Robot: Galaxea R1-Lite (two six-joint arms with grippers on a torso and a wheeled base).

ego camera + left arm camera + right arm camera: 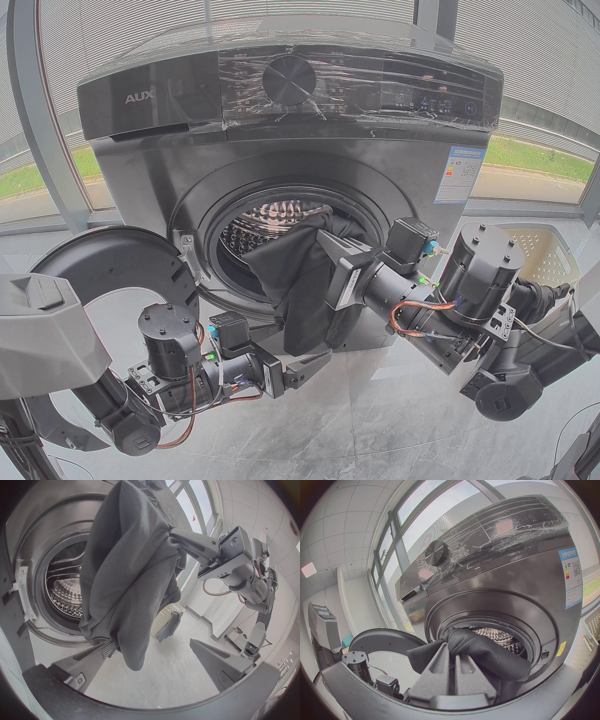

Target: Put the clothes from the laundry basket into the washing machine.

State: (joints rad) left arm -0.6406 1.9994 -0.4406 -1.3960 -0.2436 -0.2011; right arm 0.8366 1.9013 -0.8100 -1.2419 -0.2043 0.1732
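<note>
Black mesh garment [300,281], clenched in the right gripper [325,242], draped across the open port of the dark grey front-loading washing machine [156,175], hanging near the released left gripper [148,645]; cream perforated plastic laundry basket [550,256] at right.

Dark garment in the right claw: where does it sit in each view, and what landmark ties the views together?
Head view: dark garment at centre, hanging from the right claw in front of the door opening.
Left wrist view: dark garment at upper centre, hanging beside the opening.
Right wrist view: dark garment at lower centre, bunched over the right claw.
Shared landmark: the washing machine drum, just behind the garment.
</note>
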